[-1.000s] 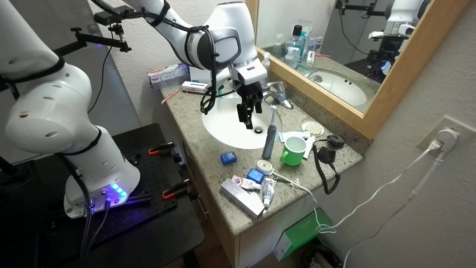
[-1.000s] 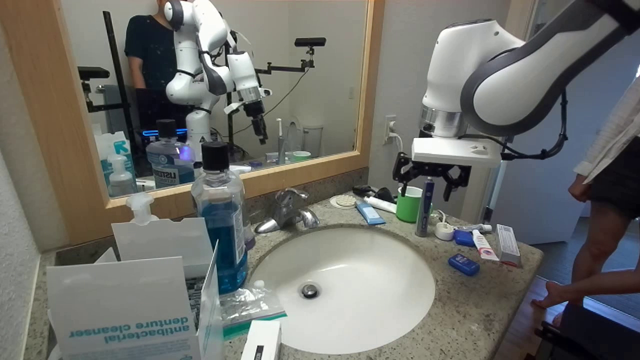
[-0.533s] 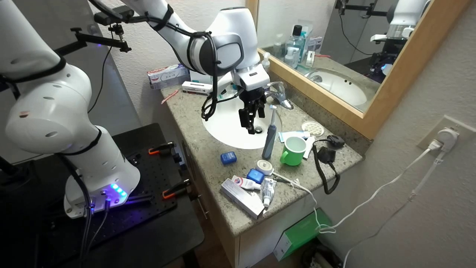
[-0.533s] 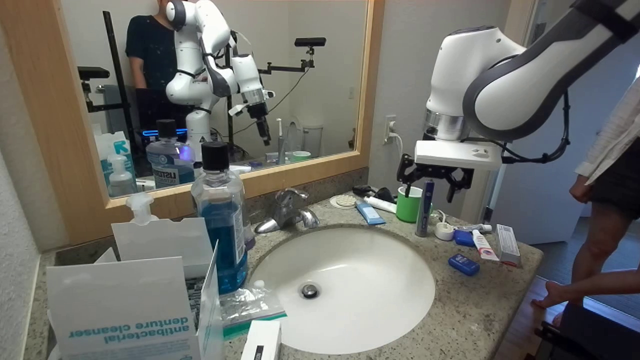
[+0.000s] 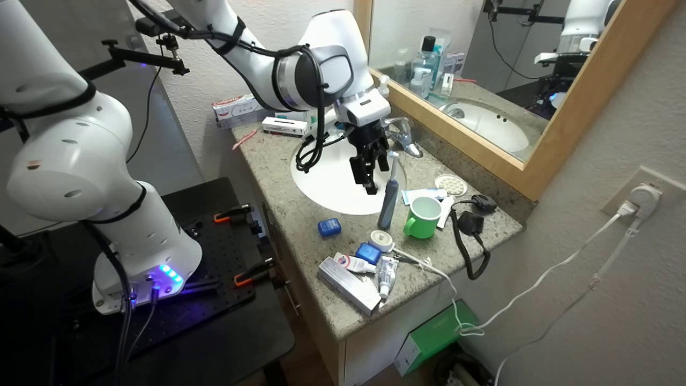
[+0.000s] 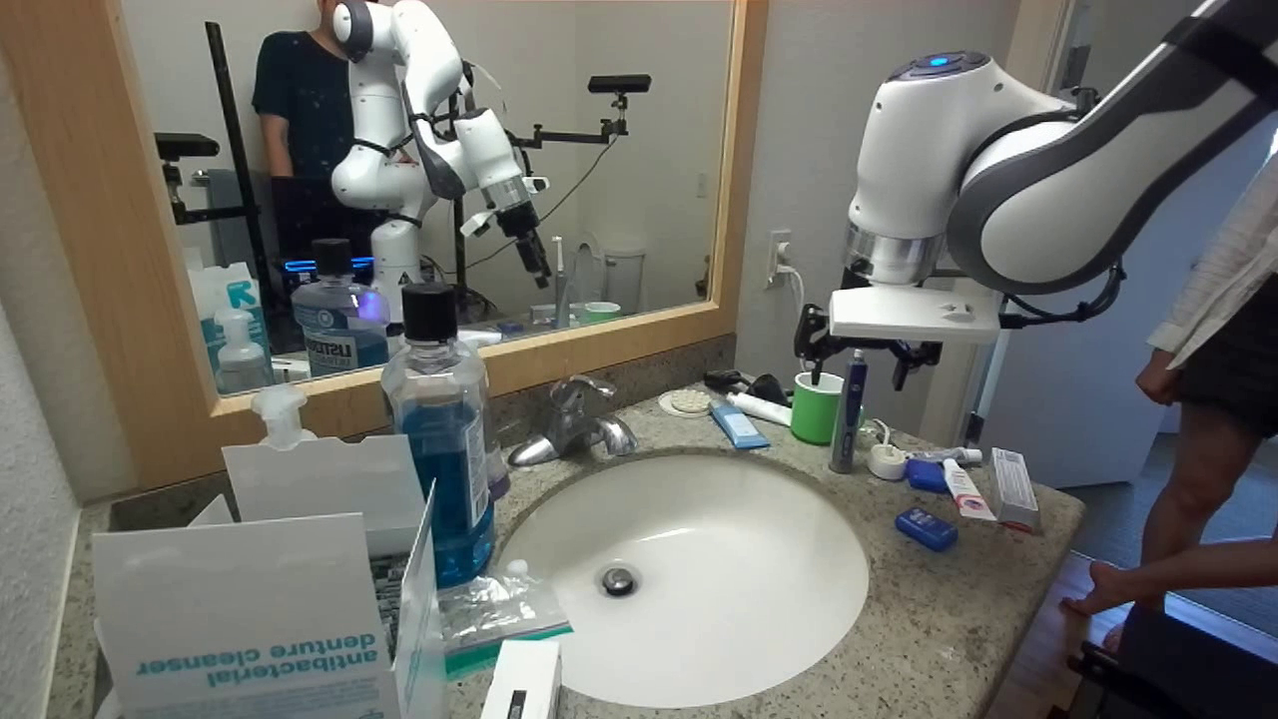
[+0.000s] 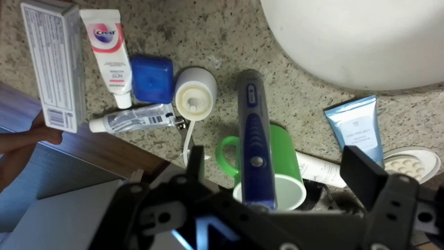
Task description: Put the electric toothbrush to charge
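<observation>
Grey and blue, the electric toothbrush (image 7: 256,139) is standing upright on the counter (image 6: 929,619), just beside the charger base (image 7: 196,92) and near the green cup (image 7: 286,151). The gripper (image 7: 275,161) is holding nothing, its jaws gaping; whether they are flanking the handle is hard to tell. Grasping well is probably calling for centring on that handle, closing gently and lifting straight. The arm (image 6: 1048,210) is hanging bent at the wrist, its fingers (image 7: 362,173) pointing down at a slant

Green cup (image 6: 817,417) near sink (image 6: 739,589).
</observation>
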Available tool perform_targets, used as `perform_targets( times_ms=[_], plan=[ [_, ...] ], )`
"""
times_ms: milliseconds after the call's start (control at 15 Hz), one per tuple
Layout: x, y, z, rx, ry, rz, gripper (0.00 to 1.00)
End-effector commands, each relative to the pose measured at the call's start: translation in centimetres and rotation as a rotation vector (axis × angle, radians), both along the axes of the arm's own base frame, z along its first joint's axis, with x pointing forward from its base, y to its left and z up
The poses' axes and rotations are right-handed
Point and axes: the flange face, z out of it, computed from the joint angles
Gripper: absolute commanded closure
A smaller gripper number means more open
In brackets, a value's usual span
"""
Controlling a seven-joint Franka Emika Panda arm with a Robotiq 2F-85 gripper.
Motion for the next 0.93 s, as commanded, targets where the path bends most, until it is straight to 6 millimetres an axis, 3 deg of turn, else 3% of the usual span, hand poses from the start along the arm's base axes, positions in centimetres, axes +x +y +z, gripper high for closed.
perform_targets(
  times_ms=[0,867],
  plan=[
    [0.7,0.0,-0.3,-0.047,-0.022,0.011,0.00],
    [1.5,0.2,-1.7,-0.120,-0.041,0.049,0.00]
  ],
)
